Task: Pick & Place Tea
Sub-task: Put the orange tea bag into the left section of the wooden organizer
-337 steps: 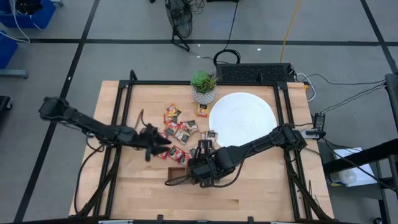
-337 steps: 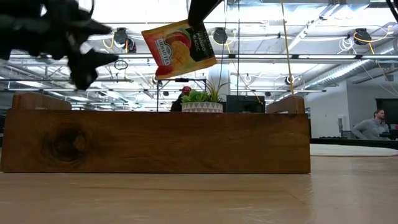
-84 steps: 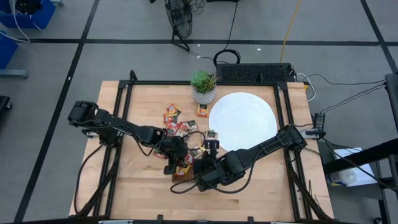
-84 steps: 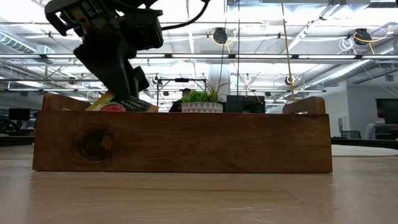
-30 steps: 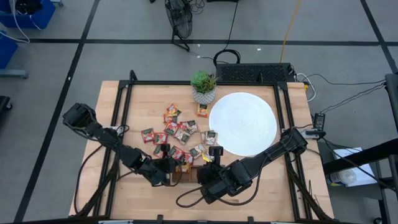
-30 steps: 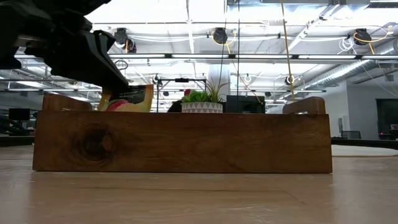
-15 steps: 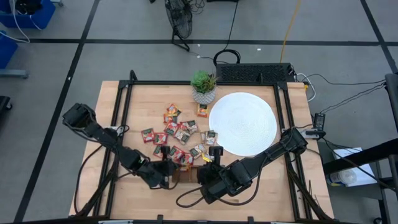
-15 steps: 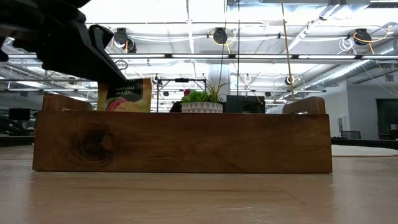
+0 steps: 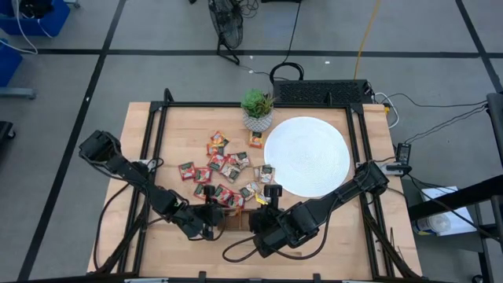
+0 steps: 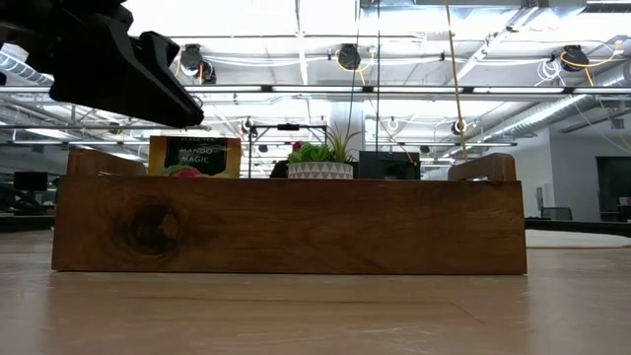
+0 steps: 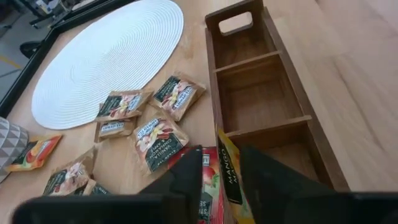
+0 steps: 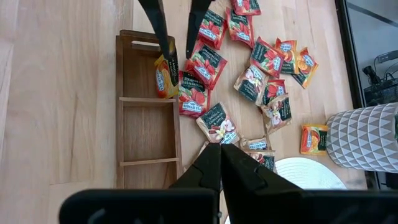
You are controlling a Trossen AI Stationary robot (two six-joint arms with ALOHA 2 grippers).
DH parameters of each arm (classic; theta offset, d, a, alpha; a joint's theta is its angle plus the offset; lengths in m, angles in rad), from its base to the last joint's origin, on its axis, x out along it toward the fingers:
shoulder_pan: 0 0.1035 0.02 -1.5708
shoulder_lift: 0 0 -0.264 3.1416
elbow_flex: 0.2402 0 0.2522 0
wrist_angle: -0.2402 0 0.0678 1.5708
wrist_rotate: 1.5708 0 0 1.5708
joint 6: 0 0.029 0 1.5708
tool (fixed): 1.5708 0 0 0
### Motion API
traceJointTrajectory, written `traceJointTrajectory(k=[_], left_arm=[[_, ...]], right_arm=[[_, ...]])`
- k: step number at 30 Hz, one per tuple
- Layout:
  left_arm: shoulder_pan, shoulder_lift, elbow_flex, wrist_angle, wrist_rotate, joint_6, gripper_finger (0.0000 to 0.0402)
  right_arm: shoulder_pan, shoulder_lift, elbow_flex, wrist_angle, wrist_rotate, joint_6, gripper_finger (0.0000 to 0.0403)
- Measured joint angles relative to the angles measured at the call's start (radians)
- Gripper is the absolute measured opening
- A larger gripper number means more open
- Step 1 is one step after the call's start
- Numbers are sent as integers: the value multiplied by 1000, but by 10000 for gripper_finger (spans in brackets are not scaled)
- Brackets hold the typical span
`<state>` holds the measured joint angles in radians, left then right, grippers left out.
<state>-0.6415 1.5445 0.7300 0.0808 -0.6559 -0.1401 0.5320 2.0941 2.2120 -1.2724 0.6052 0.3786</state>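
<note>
A brown three-compartment wooden tray (image 12: 148,109) sat near the counter's (image 9: 181,118) 6 o'clock edge. The left end effector (image 12: 175,34) hovered over the tray's end compartment, its fingers (image 11: 186,177) parted and released around an orange-yellow mango tea sachet (image 11: 231,180), which stood on edge inside that compartment, leaning on the tray wall. Red and pale tea sachets (image 9: 224,169) lay scattered just beside the tray, toward 12 o'clock. A round white woven disc (image 9: 307,154) lay at 2 o'clock. The right end effector (image 12: 220,152) hung above the tray, clenched and empty.
</note>
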Motion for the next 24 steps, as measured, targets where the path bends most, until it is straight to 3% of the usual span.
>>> traceJointTrajectory(k=[8,14,24], left_arm=[[-16,-57,0,-3,0,19,179],[-50,-202,0,-3,0,138,195],[-58,-410,-35,-105,-8,140,193]], right_arm=[[0,0,0,0,0,0,0],[6,-18,0,-7,7,5,0],[50,-91,0,-133,245,94,0]])
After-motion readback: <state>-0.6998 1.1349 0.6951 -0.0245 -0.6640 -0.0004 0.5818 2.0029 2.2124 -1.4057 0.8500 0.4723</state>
